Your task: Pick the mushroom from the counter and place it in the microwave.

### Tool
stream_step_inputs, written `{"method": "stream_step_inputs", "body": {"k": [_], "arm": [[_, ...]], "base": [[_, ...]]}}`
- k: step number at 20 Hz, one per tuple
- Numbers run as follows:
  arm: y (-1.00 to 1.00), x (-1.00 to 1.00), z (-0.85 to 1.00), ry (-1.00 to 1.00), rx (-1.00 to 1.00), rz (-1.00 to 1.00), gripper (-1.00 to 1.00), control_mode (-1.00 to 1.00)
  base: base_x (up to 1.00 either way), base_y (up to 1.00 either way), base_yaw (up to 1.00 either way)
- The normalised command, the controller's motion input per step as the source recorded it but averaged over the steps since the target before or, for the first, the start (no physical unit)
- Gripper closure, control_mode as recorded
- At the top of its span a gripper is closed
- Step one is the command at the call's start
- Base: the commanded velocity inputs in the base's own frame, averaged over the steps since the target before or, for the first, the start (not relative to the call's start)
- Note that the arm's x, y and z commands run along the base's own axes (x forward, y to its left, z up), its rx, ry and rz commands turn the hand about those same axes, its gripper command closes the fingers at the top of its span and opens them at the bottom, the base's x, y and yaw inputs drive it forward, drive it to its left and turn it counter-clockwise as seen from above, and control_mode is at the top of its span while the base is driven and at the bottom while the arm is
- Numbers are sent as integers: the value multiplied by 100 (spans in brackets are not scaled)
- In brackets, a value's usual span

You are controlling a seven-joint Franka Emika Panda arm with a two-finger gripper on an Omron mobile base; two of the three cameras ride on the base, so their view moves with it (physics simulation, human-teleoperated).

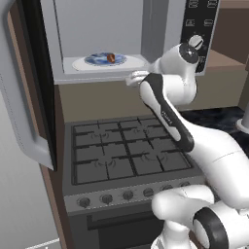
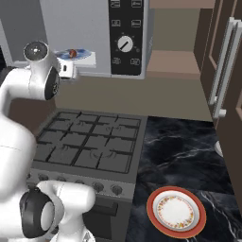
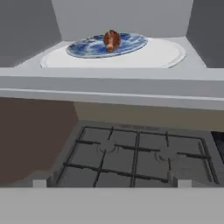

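The mushroom (image 1: pixel 111 57) (image 2: pixel 72 53) (image 3: pixel 111 40), a small reddish-brown lump, lies on the blue patterned plate (image 1: pixel 97 60) (image 3: pixel 87 47). The plate rests on the white turntable (image 3: pixel 162 54) inside the grey microwave (image 1: pixel 165 24) (image 2: pixel 125 45). My gripper (image 1: pixel 133 78) (image 2: pixel 68 71) (image 3: pixel 111 183) hovers just outside the microwave's opening, at its lower front edge. It is open, with nothing between its fingers, and stands apart from the mushroom. The black marbled counter (image 2: pixel 179 151) (image 1: pixel 219 119) lies to the right of the hob.
The microwave door (image 1: pixel 24 97) stands swung open at the left. A grey gas hob (image 1: pixel 121 151) (image 2: pixel 90 142) (image 3: pixel 131 153) sits below the microwave. A red-rimmed dish (image 2: pixel 176 210) lies on the counter near its front. Brown cabinets with a long handle (image 2: pixel 222 71) stand at the right.
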Motion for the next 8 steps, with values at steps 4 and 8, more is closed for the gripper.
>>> {"method": "stream_step_inputs", "body": {"k": [4,8], "arm": [[-18,-100,-62,0,0,-12,-100,-100],[-2,-100,-72,0,0,-13,-100,-100]], "base": [[0,0,0],[0,0,0]]}}
